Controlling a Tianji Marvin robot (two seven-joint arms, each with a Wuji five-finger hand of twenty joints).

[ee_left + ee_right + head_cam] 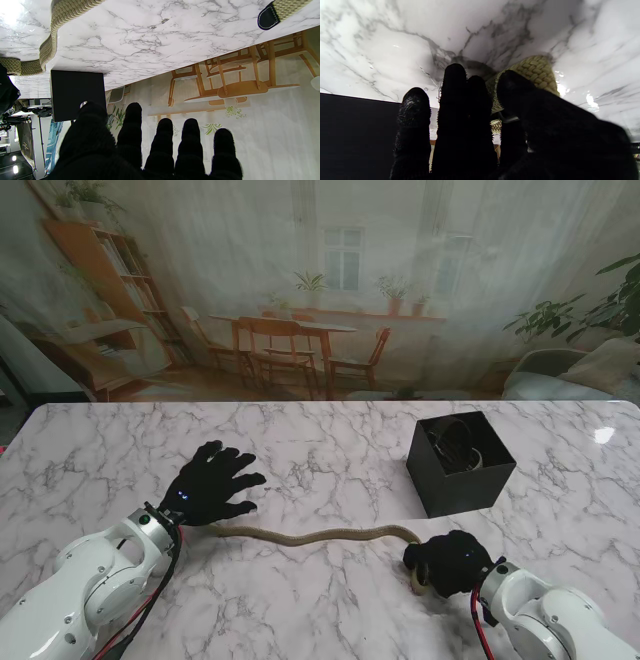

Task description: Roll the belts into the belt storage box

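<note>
A tan woven belt (320, 535) lies in a wavy line across the marble table (320, 450), nearer to me than the black storage box (460, 463). My right hand (450, 563) is shut on the belt's right end, where a small coil shows under the fingers; the weave (535, 70) sits between thumb and fingers in the right wrist view. My left hand (210, 483) hovers open, fingers spread, over the belt's left end. The belt (47, 47) and its black tip (267, 16) show in the left wrist view. The box (77, 95) holds a rolled dark belt (462, 445).
The box stands at the right of the table, just beyond my right hand. A printed backdrop of a room with chairs and plants hangs behind the table's far edge.
</note>
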